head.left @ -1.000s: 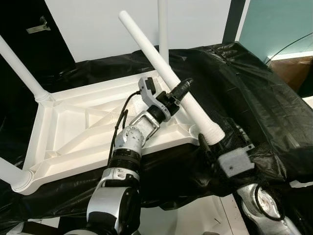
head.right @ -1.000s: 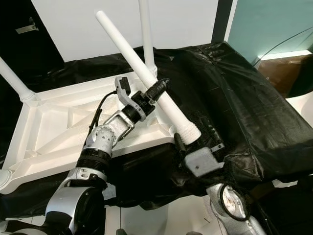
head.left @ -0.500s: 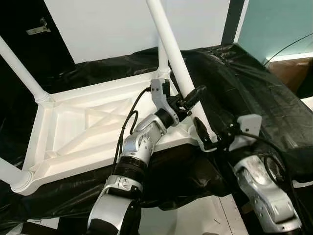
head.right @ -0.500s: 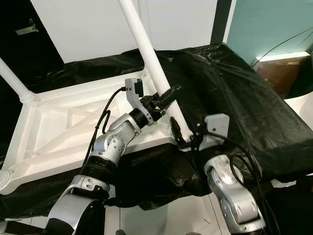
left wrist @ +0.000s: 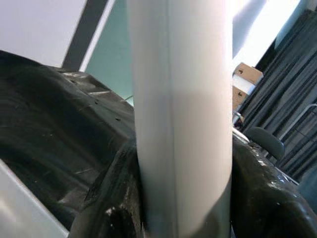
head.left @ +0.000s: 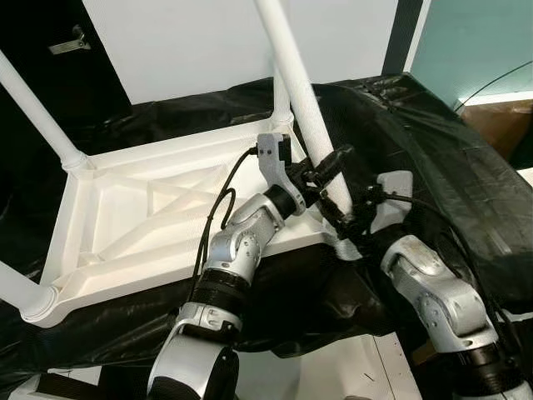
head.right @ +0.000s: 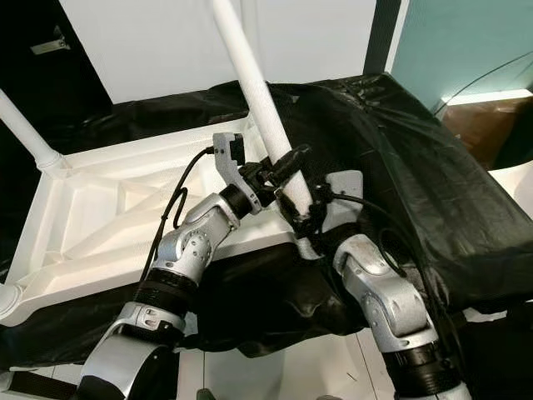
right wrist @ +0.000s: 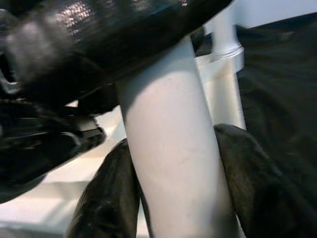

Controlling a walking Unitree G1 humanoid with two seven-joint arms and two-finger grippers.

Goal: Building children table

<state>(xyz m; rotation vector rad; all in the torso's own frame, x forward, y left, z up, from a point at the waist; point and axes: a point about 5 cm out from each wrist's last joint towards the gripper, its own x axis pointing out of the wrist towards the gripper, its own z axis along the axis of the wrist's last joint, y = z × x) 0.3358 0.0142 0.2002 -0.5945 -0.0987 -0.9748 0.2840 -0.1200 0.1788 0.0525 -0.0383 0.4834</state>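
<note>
- The white children's table (head.left: 166, 225) lies upside down on a surface draped in black plastic sheeting (head.left: 433, 158), its ribbed underside facing up.
- A white table leg (head.left: 304, 108) stands tilted at the table's near right corner, its top running out of the picture and its lower end at the corner socket.
- The left gripper (head.left: 326, 171) is closed around this leg a little above its base; in the left wrist view the leg (left wrist: 181, 114) sits between the two black fingers (left wrist: 114, 198), which press on both sides.
- The right gripper (head.left: 348, 223) clamps the same leg lower down, just beneath the left one and close to the socket; in the right wrist view its fingers (right wrist: 106, 198) flank the leg (right wrist: 173, 163).
- The two grippers crowd together at the corner, so the joint between leg and socket is hidden behind them.
- Another fitted leg (head.left: 37, 104) rises from the far left corner, and a third (head.left: 15, 287) stands at the near left corner.
- A fourth leg (head.left: 281, 96) stands at the far right corner, partly behind the held one.
- A white wall panel (head.left: 191, 42) stands behind the table, with a teal panel (head.left: 475, 42) to the right.
- A brown cardboard box (head.left: 500, 121) sits beyond the sheeting on the right.
</note>
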